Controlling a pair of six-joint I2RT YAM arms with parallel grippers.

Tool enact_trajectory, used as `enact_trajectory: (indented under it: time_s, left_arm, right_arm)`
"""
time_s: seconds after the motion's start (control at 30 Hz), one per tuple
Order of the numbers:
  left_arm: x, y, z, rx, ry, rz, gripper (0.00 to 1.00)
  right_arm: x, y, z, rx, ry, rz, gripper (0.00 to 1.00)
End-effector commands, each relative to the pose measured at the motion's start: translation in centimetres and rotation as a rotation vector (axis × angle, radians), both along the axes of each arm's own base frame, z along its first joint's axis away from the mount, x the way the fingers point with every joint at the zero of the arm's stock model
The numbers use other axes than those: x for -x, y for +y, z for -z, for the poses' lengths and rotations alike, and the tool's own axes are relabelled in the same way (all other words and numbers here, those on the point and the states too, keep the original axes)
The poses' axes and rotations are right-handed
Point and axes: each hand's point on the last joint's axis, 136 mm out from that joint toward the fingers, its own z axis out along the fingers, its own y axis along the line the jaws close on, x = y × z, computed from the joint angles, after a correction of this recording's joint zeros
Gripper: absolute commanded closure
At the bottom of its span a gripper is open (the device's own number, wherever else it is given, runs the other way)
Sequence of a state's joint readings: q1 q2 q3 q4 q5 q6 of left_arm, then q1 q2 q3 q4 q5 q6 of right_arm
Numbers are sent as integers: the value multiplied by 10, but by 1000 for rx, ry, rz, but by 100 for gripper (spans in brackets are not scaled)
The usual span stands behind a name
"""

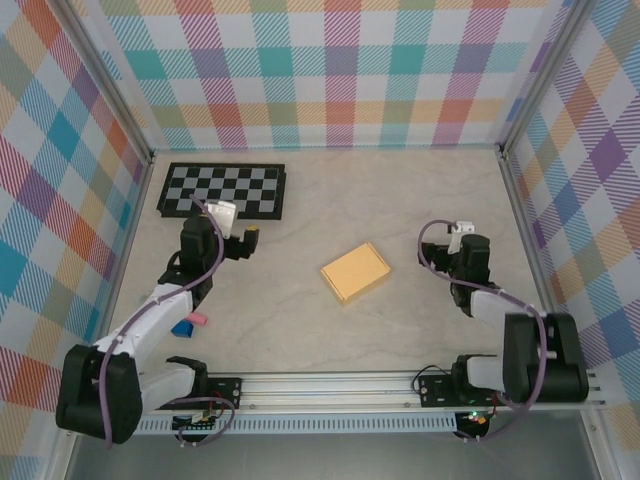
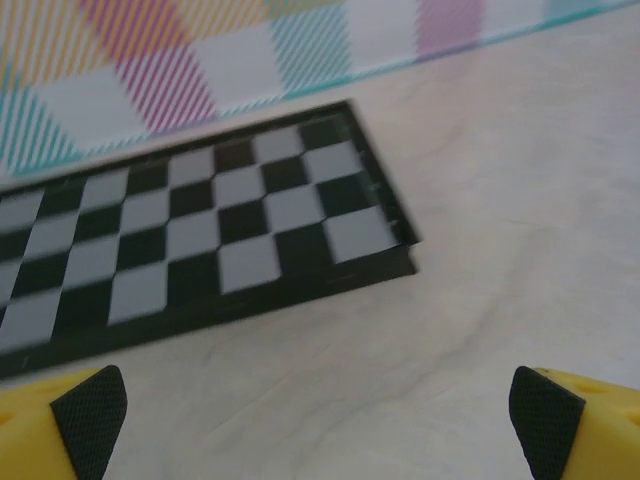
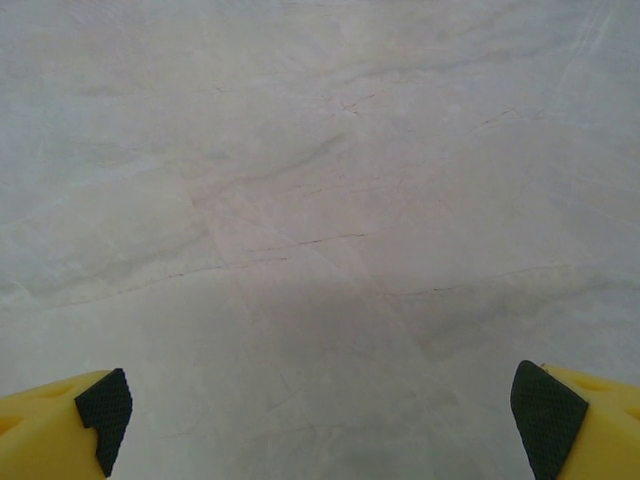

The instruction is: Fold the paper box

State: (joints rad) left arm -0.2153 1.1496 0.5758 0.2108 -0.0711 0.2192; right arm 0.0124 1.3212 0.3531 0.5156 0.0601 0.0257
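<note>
The paper box is a small flat yellow-orange rectangle lying skewed on the marble table, between the two arms and untouched. My left gripper hovers to its left, just in front of the checkerboard; in the left wrist view the left gripper is open, its yellow fingers spread wide with only table between them. My right gripper sits to the right of the box, well apart from it. In the right wrist view the right gripper is open too, over bare table, with nothing between its pads.
A black-and-white checkerboard lies flat at the back left; its near right corner shows on the checkerboard in the left wrist view. A small pink piece and a blue piece lie beside the left arm. Plaid walls enclose the table.
</note>
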Motion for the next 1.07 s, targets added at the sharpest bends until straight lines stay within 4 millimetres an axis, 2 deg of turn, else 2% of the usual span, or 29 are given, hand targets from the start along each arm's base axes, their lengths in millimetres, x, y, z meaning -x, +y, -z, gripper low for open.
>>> enact_trajectory:
  time_s: [0.0,0.07,0.13,0.17,0.2,0.3,0.37,0.7,0.8,1.03]
  left_arm:
    - [-14,8,29,75,7,-75,0]
    - [-22,16,54,80,28,-113,0]
    - [-29,20,65,68,17,-123,0]
    - [-31,17,67,60,19,-95,0]
    - [-33,24,71,70,27,-128,0]
    - [-34,51,83,164,-14,-222,0]
    - [-32,53,90,169,8,-224,0]
    - [-33,53,88,172,-7,-224,0]
    - [-33,53,88,172,-8,-222,0]
    - [-33,53,88,172,-9,-223,0]
  right_arm:
    - [-33,2,-27,-11,-210,-9,0]
    - [-41,6,-18,3,-183,-28,0]
    - [-40,5,-18,16,-185,-9,0]
    - [-39,-1,-16,17,-171,36,0]
    - [-41,-10,-17,22,-174,93,0]
    - [-40,-11,-16,24,-165,101,0]
    - [-40,-11,-16,22,-165,99,0]
    - [-42,-6,-15,23,-154,64,0]
    - [-43,11,-14,10,-146,-42,0]
    - [-43,10,-15,-8,-145,-50,0]
